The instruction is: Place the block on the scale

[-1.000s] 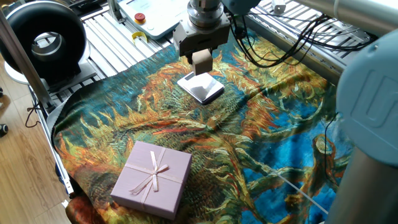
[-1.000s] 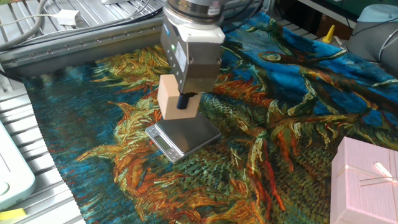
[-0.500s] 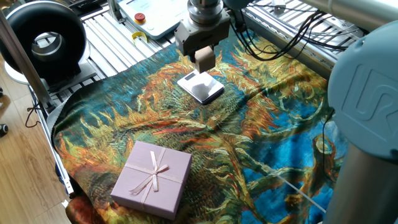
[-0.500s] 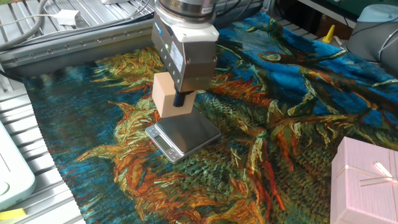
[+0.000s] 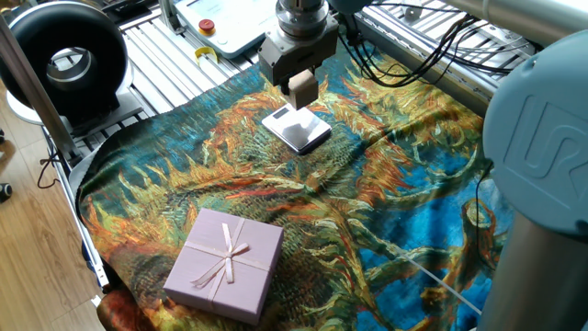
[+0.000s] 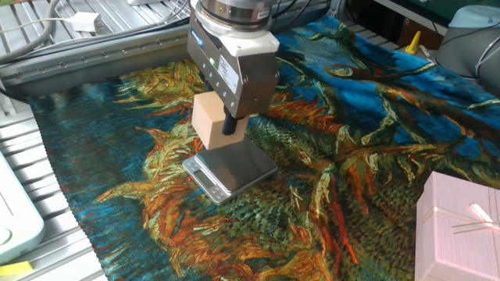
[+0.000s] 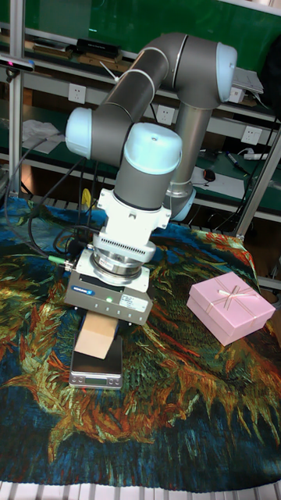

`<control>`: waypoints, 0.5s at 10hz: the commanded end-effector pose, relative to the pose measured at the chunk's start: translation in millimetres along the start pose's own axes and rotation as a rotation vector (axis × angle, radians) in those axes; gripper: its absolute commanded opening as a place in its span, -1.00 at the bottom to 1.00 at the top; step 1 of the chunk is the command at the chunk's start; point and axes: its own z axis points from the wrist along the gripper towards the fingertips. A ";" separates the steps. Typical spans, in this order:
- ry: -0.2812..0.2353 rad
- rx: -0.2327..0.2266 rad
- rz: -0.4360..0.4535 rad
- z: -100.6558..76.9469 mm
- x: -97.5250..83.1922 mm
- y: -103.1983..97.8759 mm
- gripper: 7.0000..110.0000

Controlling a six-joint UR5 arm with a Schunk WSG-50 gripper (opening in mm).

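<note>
The gripper (image 6: 226,125) hangs over the scale (image 6: 232,171) w/ the block (image 6: 213,122) clamped in its jaws, which are closed tight onto the cube's sides. The tan cube sits in the air above the scale's glossy top, not touching it, and is offset toward one end of the slab rather than centred (the tall fixed view shows it overlapping the far edge of the scale (image 7: 97,368)). In one fixed view the block (image 5: 302,88) shows just under the gripper body, w/ the scale (image 5: 297,130) right below on the patterned cloth (image 5: 386,193) covering the worktop. The pink gift box (image 5: 225,263) w/ ribbon lies well apart from the scale, near the cloth's edge. A black round device (image 5: 62,61) sits off the cloth at the far corner.
</note>
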 end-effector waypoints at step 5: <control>0.013 -0.057 -0.065 11.3 9.2 12.7 -1.00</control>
